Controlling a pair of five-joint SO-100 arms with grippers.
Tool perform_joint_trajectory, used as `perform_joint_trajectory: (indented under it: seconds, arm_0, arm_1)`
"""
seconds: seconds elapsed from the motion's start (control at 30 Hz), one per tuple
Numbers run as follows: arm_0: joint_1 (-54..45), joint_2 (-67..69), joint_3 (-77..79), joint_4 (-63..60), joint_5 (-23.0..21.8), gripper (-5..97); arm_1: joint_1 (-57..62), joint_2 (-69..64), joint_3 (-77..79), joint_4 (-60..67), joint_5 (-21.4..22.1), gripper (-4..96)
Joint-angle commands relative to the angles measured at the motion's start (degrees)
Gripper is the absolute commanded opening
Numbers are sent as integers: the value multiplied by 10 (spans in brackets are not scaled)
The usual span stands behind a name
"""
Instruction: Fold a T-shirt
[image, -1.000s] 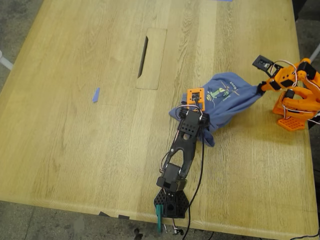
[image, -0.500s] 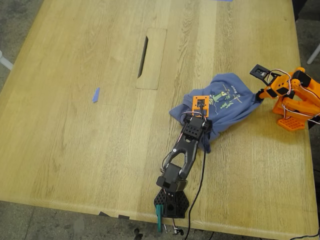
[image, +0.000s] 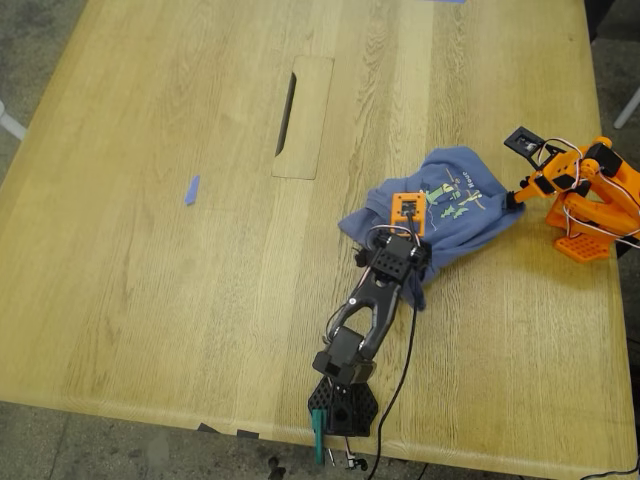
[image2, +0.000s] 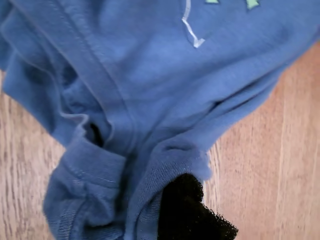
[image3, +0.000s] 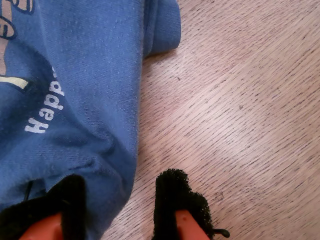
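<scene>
The blue-purple T-shirt (image: 455, 215) lies crumpled on the wooden table towards the exterior view's right, its cartoon print facing up. My first gripper (image: 410, 245), on the black arm, is shut on a bunched fold at the shirt's near edge. In the first wrist view a black fingertip (image2: 192, 210) is wrapped in the fabric (image2: 150, 75). My second gripper (image: 515, 195), on the orange arm, is at the shirt's right edge. In the second wrist view its jaws (image3: 117, 210) stand apart. The shirt's edge (image3: 75, 100) lies against one pad, and bare wood shows beside the other.
A cable slot cover (image: 303, 115) is set into the table at the back centre. A small strip of blue tape (image: 191, 190) lies to the exterior view's left. The orange arm's base (image: 590, 225) stands near the table's right edge, and the black arm's base (image: 342, 405) at the front edge.
The shirt, stretched and lifted between both grippers a second ago, has dropped and lies slacker. My first gripper has shifted right with its fold. My second gripper has lowered and drawn back a little.
</scene>
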Motion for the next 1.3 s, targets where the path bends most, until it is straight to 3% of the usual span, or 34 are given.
perform_joint_trajectory:
  seconds: [0.0,0.33,0.43,0.7,0.93,1.27]
  arm_0:
    - [42,37,-63,2,0,537]
    - [127,32,-161,71,2,495]
    - [116,-4,-217,57,11,430]
    - [41,-110,-279,-45,7,105]
    - [-40,-178,-275,-92,-9,1]
    - [-76,-314,-333,-171,-24,0]
  arm_1:
    - [-10,4,-34,12,3,262]
    - [-44,-82,-158,12,1,237]
    - [-49,-145,-216,-23,0,191]
    - [-127,-333,-303,-200,-2,45]
    - [-210,-443,-294,-321,4,2]
    - [-279,-611,-292,-495,9,0]
